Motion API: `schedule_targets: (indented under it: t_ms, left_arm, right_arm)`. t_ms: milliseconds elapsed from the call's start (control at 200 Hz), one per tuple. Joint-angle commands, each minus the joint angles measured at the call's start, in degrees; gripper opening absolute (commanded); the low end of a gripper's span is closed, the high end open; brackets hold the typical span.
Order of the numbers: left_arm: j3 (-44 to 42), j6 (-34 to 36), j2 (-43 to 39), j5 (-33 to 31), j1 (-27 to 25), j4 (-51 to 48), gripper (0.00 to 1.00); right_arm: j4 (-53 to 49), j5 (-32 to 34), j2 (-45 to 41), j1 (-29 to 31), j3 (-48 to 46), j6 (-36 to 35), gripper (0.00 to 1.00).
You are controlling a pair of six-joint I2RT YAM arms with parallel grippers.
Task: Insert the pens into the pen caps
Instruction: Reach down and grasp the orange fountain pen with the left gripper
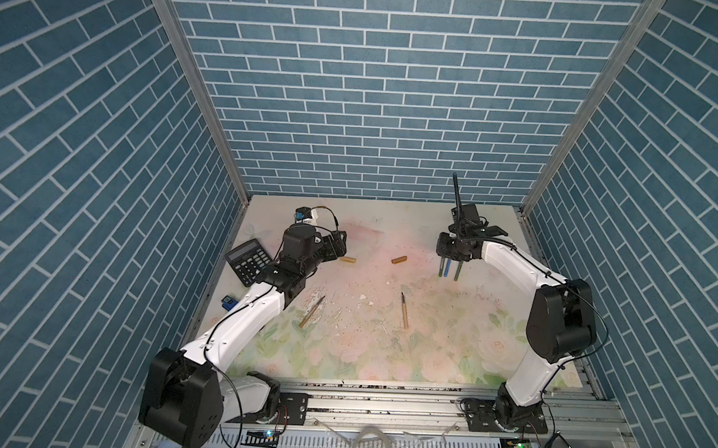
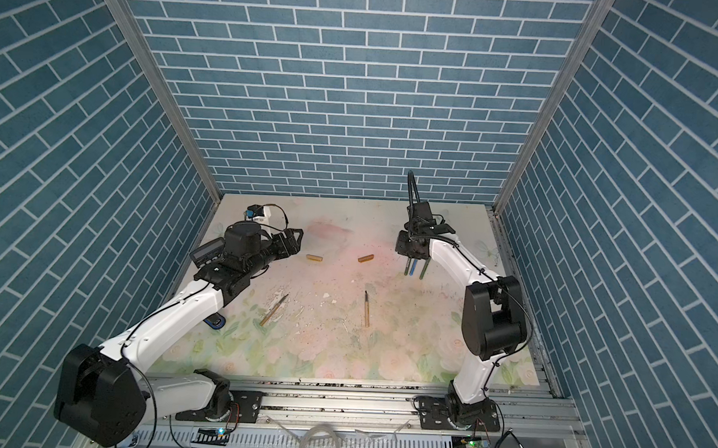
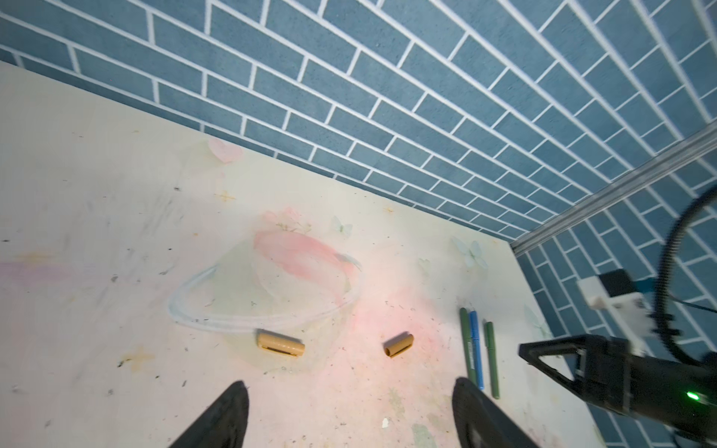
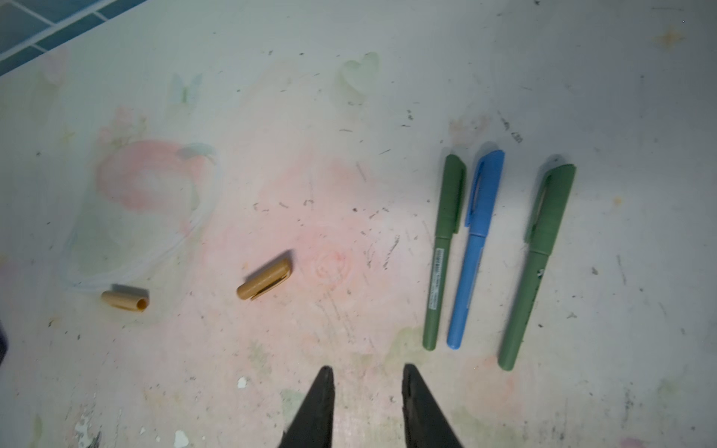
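While clear of walls (image 1: 395, 110), left end effector (image 3: 351, 384) wide apart, right end effector (image 4: 367, 368) narrowly parted, both empty.

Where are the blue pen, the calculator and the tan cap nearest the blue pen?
blue pen (image 4: 472, 256): right wrist view, middle of its barrel.
calculator (image 1: 249, 265): in a top view, its keypad.
tan cap nearest the blue pen (image 4: 265, 280): right wrist view, mid-tube.

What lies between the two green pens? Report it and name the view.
The blue pen, capped, lies between them: close beside one green pen, apart from the other green pen. The right wrist view shows it best.
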Motion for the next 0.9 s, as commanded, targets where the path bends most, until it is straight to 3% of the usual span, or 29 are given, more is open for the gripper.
schedule_targets:
  t_ms: [0,285,500,760,890]
  left_arm:
    - [3.7,4.4,1.3,-6.2,0.4,-8.6,0.83]
    - [7.9,9.6,-0.7,-12.5,0.8,-33.7,0.82]
    - [5.7,9.1,-1.6,-6.5,1.7,-47.2,0.77]
    - [-1.4,2.4,5.9,0.8,1.7,-44.7,0.61]
    - [-2.8,1.0,8.6,-0.6,1.4,-43.2,0.55]
  right_arm:
    - [2.4,-0.6,-3.1,2.5,-3.0,-1.8,0.32]
    - [13.6,-1.4,-10.9,4.7,-14.1,-1.7,0.31]
    - [19.6,-4.0,-15.2,4.7,-20.5,0.3,0.31]
    - [24.4,-7.0,-16.9,4.7,-24.0,1.6,0.31]
    - [24.6,-7.0,-17.4,4.7,-24.3,1.6,0.31]
